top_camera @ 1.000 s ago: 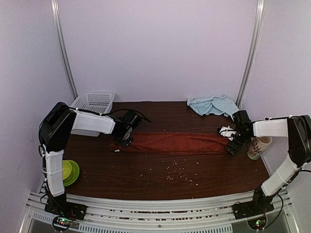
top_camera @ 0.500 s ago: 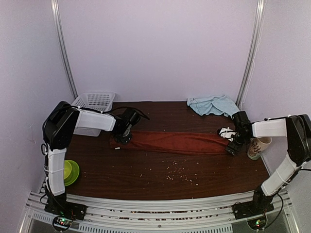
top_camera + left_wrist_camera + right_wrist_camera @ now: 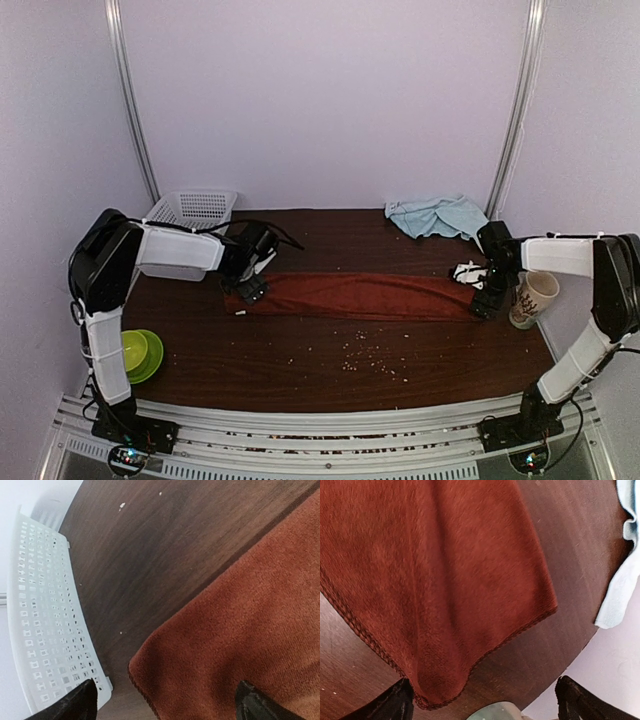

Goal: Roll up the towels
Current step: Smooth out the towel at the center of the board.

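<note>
Hovering w/ jaws spread wide, L gripper (image 3: 250, 288) is over the red towel (image 3: 355, 296) at its 9 o'clock end, R gripper (image 3: 487, 302) at its 3 o'clock end; neither pinches cloth. Blue towel (image 3: 437, 215) lies bunched at 1 o'clock. Risk: an uneven start skews the roll; R arm may knock the cup (image 3: 531, 298) just beside it.
</note>
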`<state>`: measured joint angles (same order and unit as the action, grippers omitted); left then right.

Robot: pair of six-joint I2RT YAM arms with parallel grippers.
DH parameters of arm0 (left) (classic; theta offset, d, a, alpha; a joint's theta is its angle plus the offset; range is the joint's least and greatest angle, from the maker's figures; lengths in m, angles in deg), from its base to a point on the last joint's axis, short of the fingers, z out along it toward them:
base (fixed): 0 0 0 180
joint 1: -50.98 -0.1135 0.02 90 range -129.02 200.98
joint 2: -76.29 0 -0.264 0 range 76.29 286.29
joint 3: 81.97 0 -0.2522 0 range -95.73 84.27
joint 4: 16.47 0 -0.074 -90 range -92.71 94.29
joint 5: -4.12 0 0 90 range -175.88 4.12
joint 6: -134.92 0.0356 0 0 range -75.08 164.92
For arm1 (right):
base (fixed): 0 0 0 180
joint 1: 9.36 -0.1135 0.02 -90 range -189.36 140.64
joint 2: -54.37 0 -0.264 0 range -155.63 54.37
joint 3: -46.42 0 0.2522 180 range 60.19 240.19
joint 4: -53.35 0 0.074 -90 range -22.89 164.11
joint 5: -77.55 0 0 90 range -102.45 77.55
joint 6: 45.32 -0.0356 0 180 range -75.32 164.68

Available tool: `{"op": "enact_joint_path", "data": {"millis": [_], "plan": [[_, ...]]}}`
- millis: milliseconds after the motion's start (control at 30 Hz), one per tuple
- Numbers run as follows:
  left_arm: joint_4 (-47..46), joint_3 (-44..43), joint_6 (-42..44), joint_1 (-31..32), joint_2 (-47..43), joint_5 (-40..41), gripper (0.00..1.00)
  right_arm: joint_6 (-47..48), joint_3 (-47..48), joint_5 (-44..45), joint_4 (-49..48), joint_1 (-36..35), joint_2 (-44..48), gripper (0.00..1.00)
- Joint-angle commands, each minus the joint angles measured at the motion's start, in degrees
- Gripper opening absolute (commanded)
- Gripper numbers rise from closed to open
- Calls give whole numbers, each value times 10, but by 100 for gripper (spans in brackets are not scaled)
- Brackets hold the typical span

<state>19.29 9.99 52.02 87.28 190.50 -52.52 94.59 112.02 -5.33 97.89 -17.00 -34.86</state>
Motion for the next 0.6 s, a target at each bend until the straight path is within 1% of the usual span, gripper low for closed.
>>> {"op": "enact_joint_path", "data": {"millis": [0, 100, 233, 367, 467, 567], "plan": [[12, -4, 2, 12, -54, -6, 98, -38, 57, -69, 21, 1, 26, 100], [28, -9, -9, 17, -69, 3, 98, -72, 89, -94, 7, -4, 25, 100], [39, -9, -17, 44, -71, -4, 98, -123, 107, -76, -58, -29, 7, 100], [38, -21, -28, 82, -43, -21, 98, -162, 131, -63, -102, -62, -37, 100], [33, -52, -39, 101, -7, -29, 98, -194, 155, -65, -125, -88, -80, 100], [12, -83, -43, 123, 11, -49, 98, -217, 178, -80, -129, -109, -116, 100]]}}
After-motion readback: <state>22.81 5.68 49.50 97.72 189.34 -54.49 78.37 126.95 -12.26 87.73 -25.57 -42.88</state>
